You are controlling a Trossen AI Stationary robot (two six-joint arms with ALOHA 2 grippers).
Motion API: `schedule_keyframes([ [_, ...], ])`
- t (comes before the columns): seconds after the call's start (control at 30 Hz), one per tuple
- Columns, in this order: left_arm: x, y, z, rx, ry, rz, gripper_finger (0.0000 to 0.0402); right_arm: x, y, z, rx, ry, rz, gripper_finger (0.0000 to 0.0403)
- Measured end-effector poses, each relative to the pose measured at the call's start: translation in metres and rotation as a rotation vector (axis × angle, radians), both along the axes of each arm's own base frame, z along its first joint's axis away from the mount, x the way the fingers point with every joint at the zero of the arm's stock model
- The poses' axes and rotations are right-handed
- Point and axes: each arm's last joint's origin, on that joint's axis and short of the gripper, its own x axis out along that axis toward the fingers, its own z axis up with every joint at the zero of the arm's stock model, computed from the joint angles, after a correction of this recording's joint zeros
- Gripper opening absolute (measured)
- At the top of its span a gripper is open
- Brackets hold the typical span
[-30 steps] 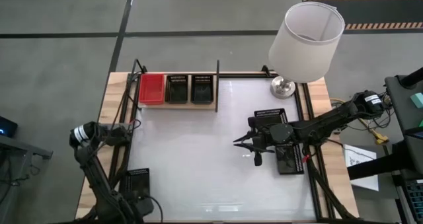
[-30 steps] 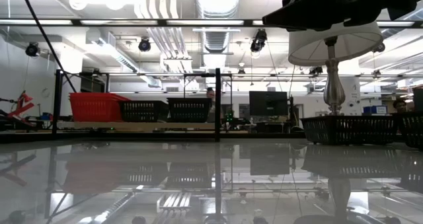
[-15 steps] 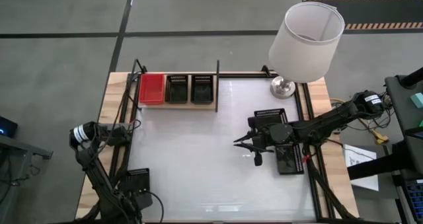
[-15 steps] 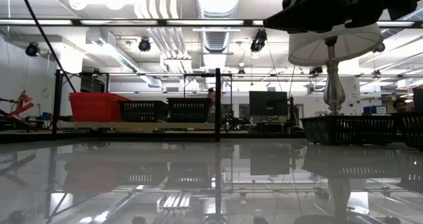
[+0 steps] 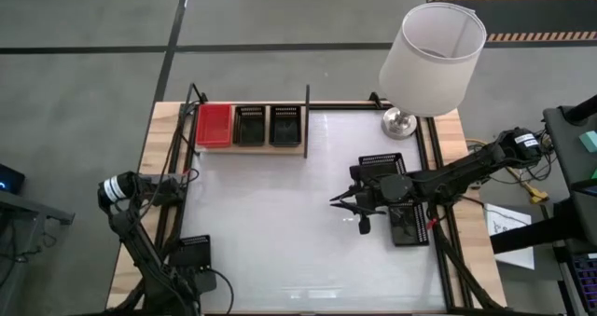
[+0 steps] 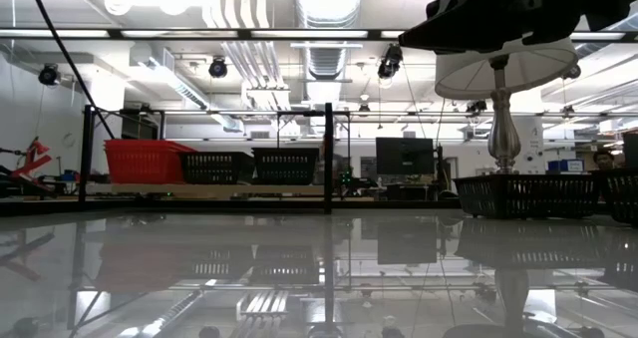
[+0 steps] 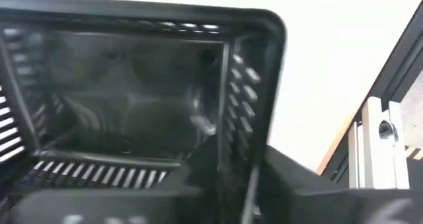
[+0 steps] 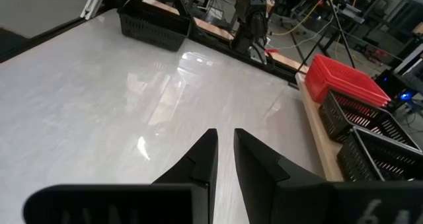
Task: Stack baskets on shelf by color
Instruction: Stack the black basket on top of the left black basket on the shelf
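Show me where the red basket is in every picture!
High view: the red basket sits at the left end of the shelf, near the table's far left corner.
Low view: it stands far back on the left.
Left wrist view: not in it; a black basket fills the picture.
Right wrist view: it is at the right edge.
Shared landmark: the black basket next to it.

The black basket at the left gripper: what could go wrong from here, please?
1. The left gripper is at the black basket in the table's near left corner, beside the black frame rail; lifting could snag it there.
2. The shelf lies across the table, so a weak grip might drop it on the way.
3. The right gripper hovers mid-table; paths might cross.
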Motion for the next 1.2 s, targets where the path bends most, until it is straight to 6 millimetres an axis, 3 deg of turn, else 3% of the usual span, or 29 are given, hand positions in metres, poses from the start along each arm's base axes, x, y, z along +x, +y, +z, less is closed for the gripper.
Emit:
schedule_keyframes([
  [0.1,0.003,0.000,0.002,-0.010,0.004,0.016,0.0012,0.000,0.000,-0.001,-0.002,0.006,0.000,0.0043],
  [0.23,0.024,0.000,0.016,-0.064,-0.014,0.074,0.0005,0.000,0.000,-0.001,-0.016,0.012,0.003,0.0043],
  [0.4,0.066,0.010,0.040,-0.143,-0.074,0.129,0.0000,0.000,-0.001,-0.001,-0.079,0.007,0.013,0.0043],
  [0.67,0.122,0.049,0.083,-0.171,-0.163,0.095,0.0000,0.003,-0.016,-0.001,-0.127,0.007,-0.035,0.0043],
  [0.97,0.144,0.092,0.129,-0.014,-0.232,-0.103,0.0000,0.003,-0.028,-0.007,-0.134,0.073,-0.080,0.0043],
  [1.2,0.149,0.135,0.143,0.287,-0.184,-0.344,0.0000,0.002,-0.029,-0.009,-0.123,0.098,-0.087,0.0043],
])
